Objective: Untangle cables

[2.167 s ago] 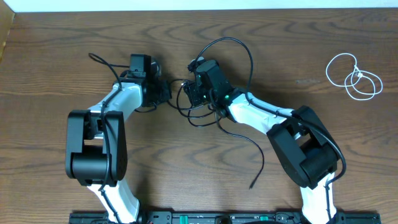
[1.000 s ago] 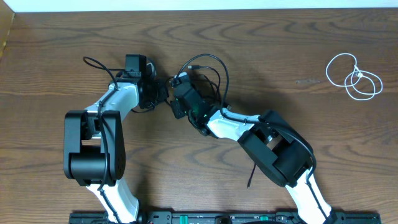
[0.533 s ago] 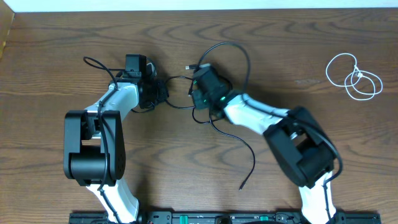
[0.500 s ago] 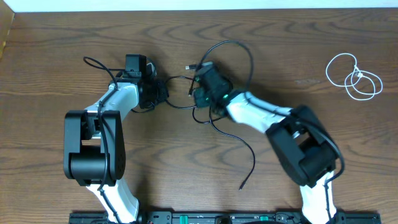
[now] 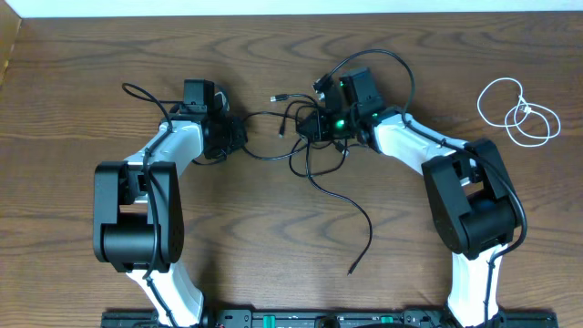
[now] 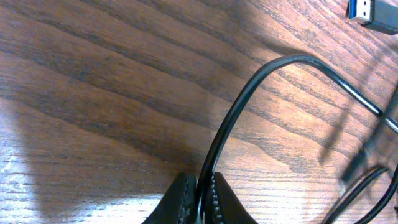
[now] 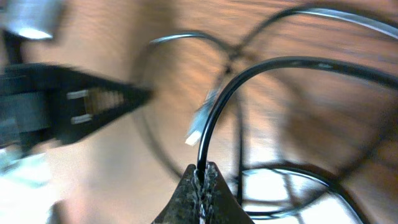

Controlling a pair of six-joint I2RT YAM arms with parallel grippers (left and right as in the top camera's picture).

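Overhead: black cable point(image 6: 231, 115) loops between the left fingers point(image 6: 183, 198), clamped on one strand, and the right fingers point(image 7: 189, 186), clamped on another; white cable point(image 5: 524, 111) lies apart, well beyond the right fingers; loosening step, I judge; next, open the right grip while the left holds still.

Dark wood-grain table point(image 5: 82, 109) under soft glare, a pale strip point(image 5: 291, 6) along its edge beyond the left gripper point(image 5: 240, 137).
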